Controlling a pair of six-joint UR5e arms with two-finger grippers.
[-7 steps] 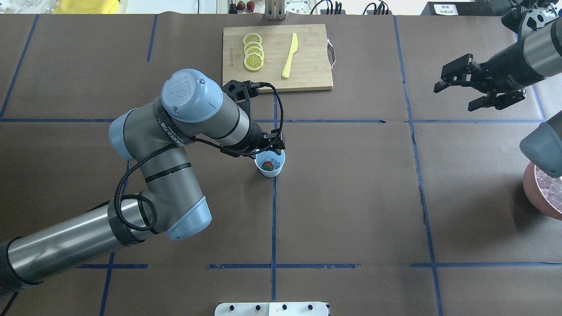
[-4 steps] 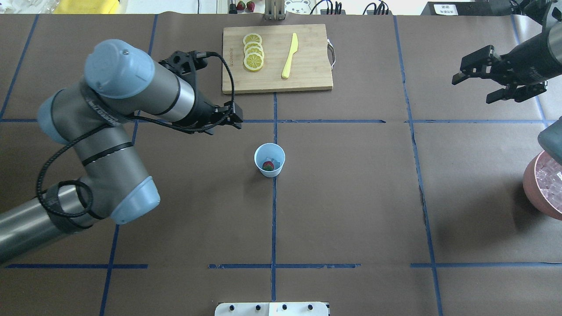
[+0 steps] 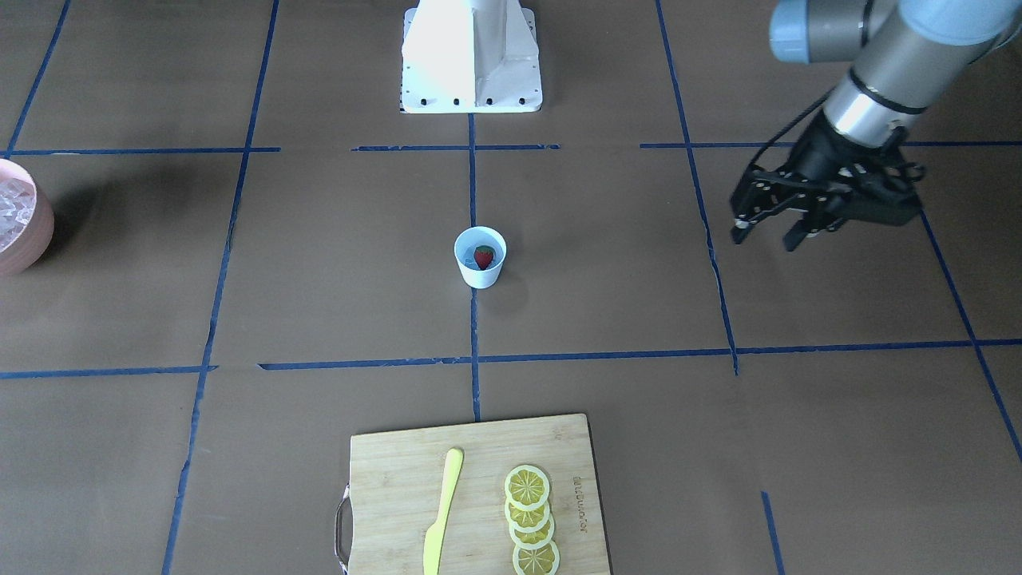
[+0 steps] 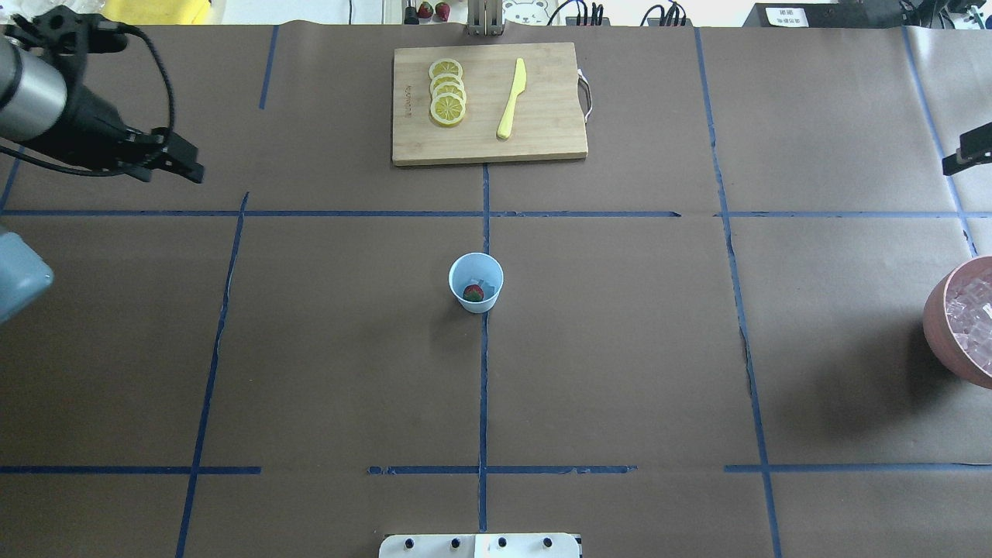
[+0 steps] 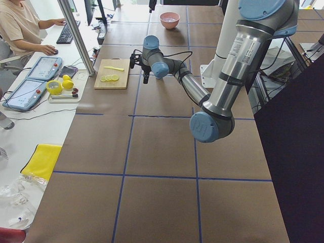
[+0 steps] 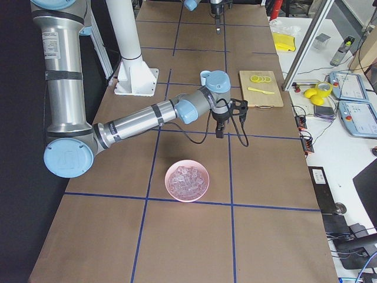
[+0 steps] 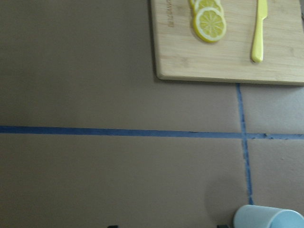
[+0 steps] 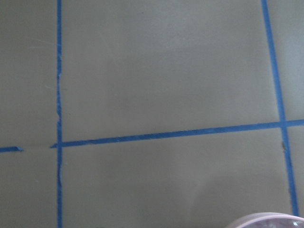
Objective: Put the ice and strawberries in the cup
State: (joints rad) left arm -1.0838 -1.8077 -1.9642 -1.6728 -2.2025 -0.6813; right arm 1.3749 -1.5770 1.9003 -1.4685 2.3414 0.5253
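Overhead at table centre, the cup (image 4: 490, 301) with the strawberry (image 4: 473, 292) is sitting four o'clock from the nearer, spread-jawed left gripper (image 4: 174, 167); the right gripper (image 4: 965, 152) is showing too little to judge.

cup (image 4: 479, 304) at tabletop centre | strawberry (image 4: 473, 292) in cup | cutting board (image 4: 550, 116) at middle of far edge, behind cup | lemon slices (image 4: 447, 91) overlapping on board's left half | knife (image 4: 511, 99) on board, right of slices | bowl (image 4: 935, 335) at right edge, ice (image 4: 975, 306) in it
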